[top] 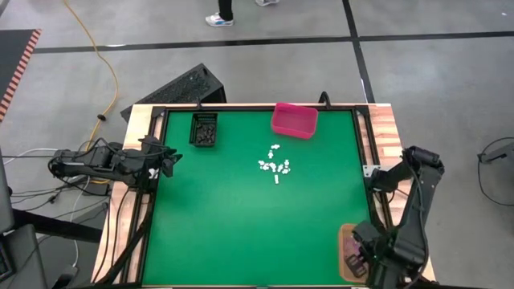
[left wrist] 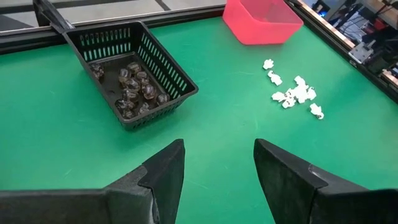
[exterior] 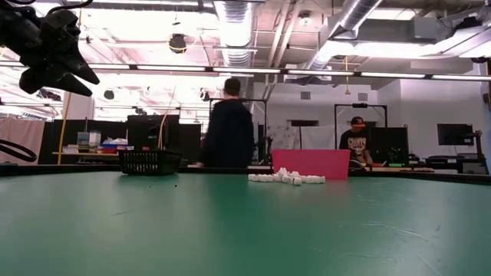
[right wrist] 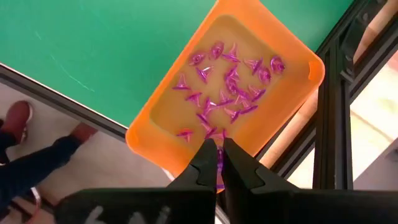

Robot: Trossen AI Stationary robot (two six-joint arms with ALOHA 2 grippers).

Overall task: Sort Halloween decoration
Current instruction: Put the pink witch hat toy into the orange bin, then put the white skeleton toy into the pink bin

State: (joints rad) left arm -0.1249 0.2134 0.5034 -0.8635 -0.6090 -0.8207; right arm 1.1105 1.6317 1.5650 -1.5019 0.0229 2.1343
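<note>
3 colours of trinket tell how far the sorting has got. Purple trinkets (right wrist: 224, 87) lie in the orange bin (right wrist: 158, 106) at the near right corner of the tabletop (top: 241, 225), and the right claw (right wrist: 219, 163) hangs just above that bin with its fingers pressed nearly together on a single purple piece, which shows as a sliver between the tips. By my reading that piece is about to be dropped in with the rest. Black trinkets (left wrist: 134, 87) sit in the black basket (left wrist: 168, 68) at the far left.

White trinkets (top: 275, 167) remain loose in a small cluster on the green surface right of centre, toward the far side, a little nearer than the pink bin (top: 294, 120), which looks empty in the left wrist view. No purple or black pieces are visible loose on the green.

So 2 colours appear finished and the white pile is what is left, presumably bound for the pink bin. The left claw (left wrist: 217, 168) waits at the left edge with its fingers spread apart and nothing between them.
</note>
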